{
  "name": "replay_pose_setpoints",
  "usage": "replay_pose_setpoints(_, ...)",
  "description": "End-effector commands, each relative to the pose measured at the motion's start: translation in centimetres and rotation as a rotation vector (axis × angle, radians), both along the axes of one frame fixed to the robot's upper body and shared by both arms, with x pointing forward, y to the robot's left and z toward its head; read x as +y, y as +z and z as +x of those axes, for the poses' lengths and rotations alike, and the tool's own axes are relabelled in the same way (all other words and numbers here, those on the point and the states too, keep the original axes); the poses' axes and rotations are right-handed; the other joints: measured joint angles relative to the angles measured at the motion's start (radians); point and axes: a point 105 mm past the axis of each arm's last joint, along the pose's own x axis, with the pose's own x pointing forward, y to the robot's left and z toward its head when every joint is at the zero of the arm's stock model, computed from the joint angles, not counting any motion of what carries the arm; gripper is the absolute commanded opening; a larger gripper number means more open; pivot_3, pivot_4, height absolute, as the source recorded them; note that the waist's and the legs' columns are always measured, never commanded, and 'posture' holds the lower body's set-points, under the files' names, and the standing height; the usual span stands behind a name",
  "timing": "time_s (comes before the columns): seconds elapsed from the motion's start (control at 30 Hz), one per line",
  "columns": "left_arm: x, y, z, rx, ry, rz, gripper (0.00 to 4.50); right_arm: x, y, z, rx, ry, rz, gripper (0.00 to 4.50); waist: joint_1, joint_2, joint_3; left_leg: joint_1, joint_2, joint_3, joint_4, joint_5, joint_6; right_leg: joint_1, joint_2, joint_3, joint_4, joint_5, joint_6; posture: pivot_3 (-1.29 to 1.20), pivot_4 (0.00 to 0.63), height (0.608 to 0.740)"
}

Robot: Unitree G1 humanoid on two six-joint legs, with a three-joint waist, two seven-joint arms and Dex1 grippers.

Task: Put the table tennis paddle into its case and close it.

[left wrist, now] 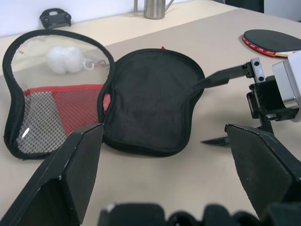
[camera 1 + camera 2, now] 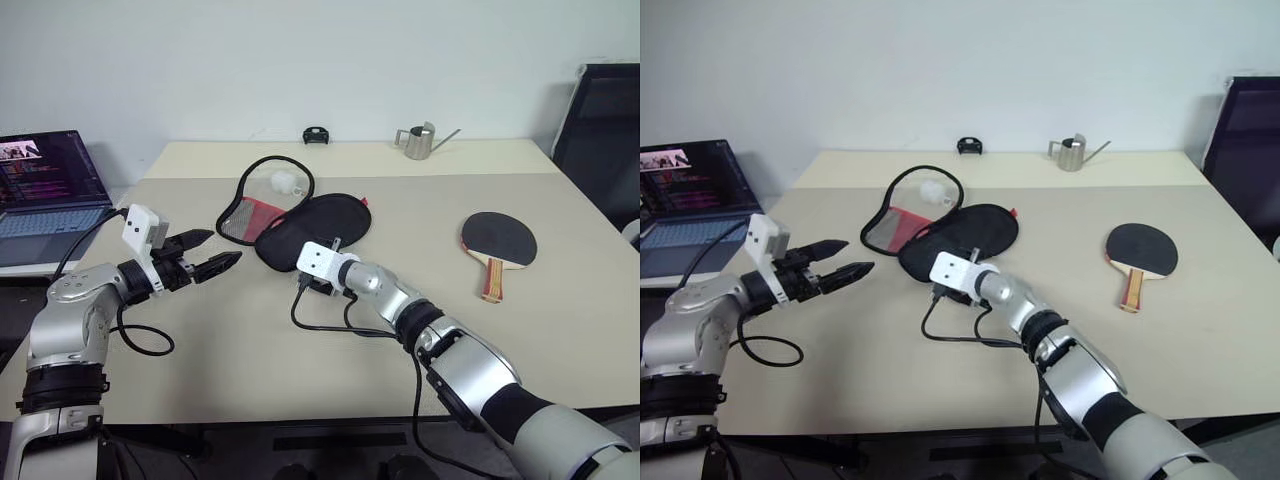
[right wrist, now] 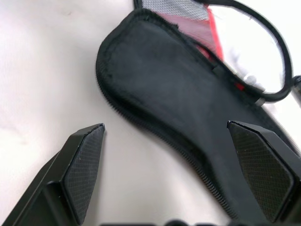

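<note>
Right gripper (image 3: 164,176), fingers wide and empty, hung just short of the case (image 2: 300,222), which lay unzipped mid-surface. Left gripper (image 2: 212,252) was likewise wide. The table tennis paddle (image 2: 497,244) lay well apart, ungrasped. Step judged: approach; insertion next requires fetching it.

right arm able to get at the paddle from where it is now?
Probably yes. The table tennis paddle lies alone on bare table to the robot's right, nothing around it. The right gripper is open but sits at the opened case, so it must swing back right.
</note>
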Motion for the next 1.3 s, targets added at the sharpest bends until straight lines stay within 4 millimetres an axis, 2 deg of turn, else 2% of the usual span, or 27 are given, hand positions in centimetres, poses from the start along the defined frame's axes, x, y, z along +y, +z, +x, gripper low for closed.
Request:
replay_pose_setpoints(0.03,-0.2,1.4,0.1,-0.055,-0.004,0.024,4.50,1.8,1.7,-0.2,-0.089,0.028,-0.031,4.47,0.000,0.000,0.000,0.000,0.000,0.000,0.000,0.000,0.000,0.000,0.000,0.000,0.000,0.000,0.000,0.00,0.150,0.740)
replay_pose_setpoints(0.07,-0.2,1.4,0.1,-0.057,-0.005,0.025,4.50,2.2,1.8,-0.3,-0.103,0.033,-0.045,4.47,0.000,0.000,0.000,0.000,0.000,0.000,0.000,0.000,0.000,0.000,0.000,0.000,0.001,0.000,0.000,0.00,0.150,0.740)
replay_pose_setpoints(0.17,-0.3,1.5,0.1,-0.060,-0.004,0.029,4.50,3.1,1.7,-0.7,-0.121,0.051,-0.074,3.86,0.000,0.000,0.000,0.000,0.000,0.000,0.000,0.000,-0.001,-0.001,0.000,0.000,0.002,0.000,-0.001,0.00,0.150,0.740)
replay_pose_setpoints(0.5,-0.2,1.2,-0.1,-0.061,0.010,0.045,4.50,6.0,1.3,-2.4,-0.083,0.090,-0.058,0.20,0.000,0.000,0.000,0.000,0.000,-0.001,0.000,0.001,-0.002,-0.001,0.000,-0.001,0.004,-0.001,-0.001,0.00,0.150,0.740)
replay_pose_setpoints(0.53,-0.1,1.2,-0.1,-0.061,0.012,0.047,4.50,6.1,1.3,-2.5,-0.074,0.088,-0.047,0.05,0.000,0.000,0.000,0.000,0.000,-0.001,0.000,0.001,-0.002,-0.001,0.000,-0.001,0.004,-0.001,-0.001,0.00,0.150,0.740)
replay_pose_setpoints(0.67,0.1,1.2,-0.1,-0.058,0.018,0.048,4.50,5.3,1.4,-2.0,-0.052,0.065,-0.018,0.05,0.000,0.000,0.000,0.000,0.000,-0.001,0.000,0.001,-0.002,-0.001,0.000,-0.001,0.005,-0.001,-0.002,0.00,0.150,0.740)
replay_pose_setpoints(0.83,0.1,0.9,0.1,-0.050,0.019,0.043,4.50,1.8,1.0,-0.2,-0.021,-0.007,-0.002,0.05,0.000,0.000,0.000,0.000,0.000,-0.002,0.000,0.002,-0.003,-0.001,0.000,-0.001,0.006,-0.001,-0.002,0.00,0.150,0.740)
replay_pose_setpoints(0.93,0.0,0.7,0.3,-0.049,0.016,0.041,4.50,-0.9,0.2,0.8,-0.011,-0.054,-0.021,0.05,0.003,-0.001,0.000,0.000,0.000,-0.002,0.000,0.002,-0.003,-0.001,0.000,-0.001,0.006,-0.001,-0.002,0.00,0.150,0.740)
replay_pose_setpoints(1.13,-0.2,0.5,0.7,-0.044,0.013,0.039,4.50,-7.6,-1.1,2.4,0.030,-0.176,-0.033,0.05,0.004,-0.001,0.000,0.000,0.000,-0.002,0.000,0.001,-0.002,0.000,0.000,-0.001,0.006,-0.001,-0.002,0.00,0.150,0.740)
replay_pose_setpoints(1.2,-0.2,0.4,0.8,-0.042,0.015,0.039,4.50,-8.4,-1.0,2.5,0.042,-0.184,-0.008,0.05,0.003,-0.001,0.000,0.000,0.000,-0.002,0.000,0.001,-0.002,0.000,0.000,-0.002,0.006,-0.001,-0.002,0.00,0.150,0.740)
replay_pose_setpoints(1.3,-0.3,0.1,1.3,-0.035,0.020,0.037,4.50,-8.0,0.3,1.6,0.075,-0.127,0.126,0.05,0.001,-0.001,-0.001,0.000,0.000,-0.002,0.001,0.000,0.000,0.000,0.000,-0.002,0.006,-0.001,-0.002,0.00,0.150,0.740)
